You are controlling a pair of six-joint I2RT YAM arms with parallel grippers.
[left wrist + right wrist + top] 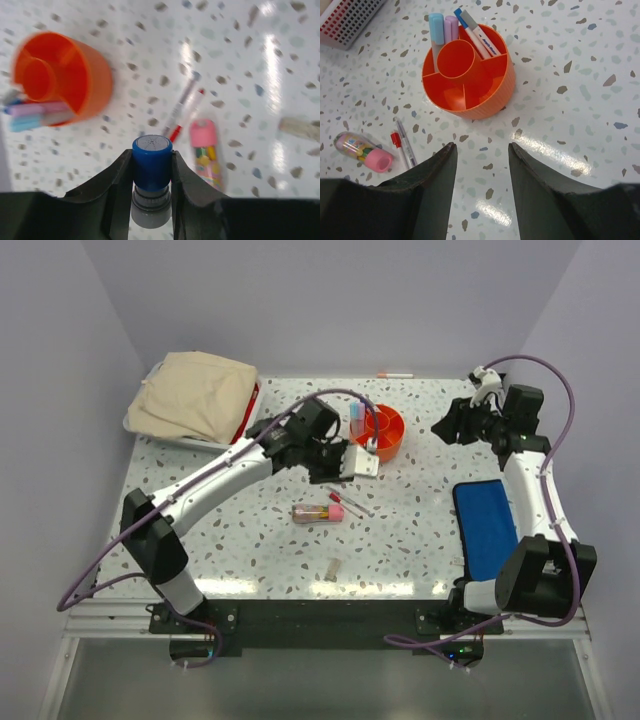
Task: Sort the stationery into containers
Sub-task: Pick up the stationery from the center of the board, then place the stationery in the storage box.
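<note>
partly done, by the look of it. far left: beige cloth (195,395), no part of the sorting. left of centre: left gripper (151,156) clenched on a blue marker (152,167), fingers pressed to both sides of the cap, hanging just near-left of the tub (487,107); seemingly one drop short of filed. centre, loose on the table (420,540): tube (355,146) lying flat, two thin pens (402,145) just beside it, one red-tipped; none put away. near edge: small beige scrap (332,570), too small to name. far edge: stray pen (395,374), well apart from the rest. in the tub already: pale blue marker (436,25), lilac marker (451,25) and two white pens (481,40), leaning in the far compartments; centre cup and near compartments bare. right of the tub: right gripper (481,147) released, nothing between the fingers, hovering over table. far right: mat (485,520).

cloth soft, rumpled. held marker's cap smooth, round, hard plastic above a grey ribbed collar. tube see-through, pink-capped, bright bits inside, likely to roll. pens slim, slick-looking. tub glossy orange plastic, round, ribbed outer wall, dividers fanning from a central cup. table hard, speckled, glaring. mat flat, blue, matte.
</note>
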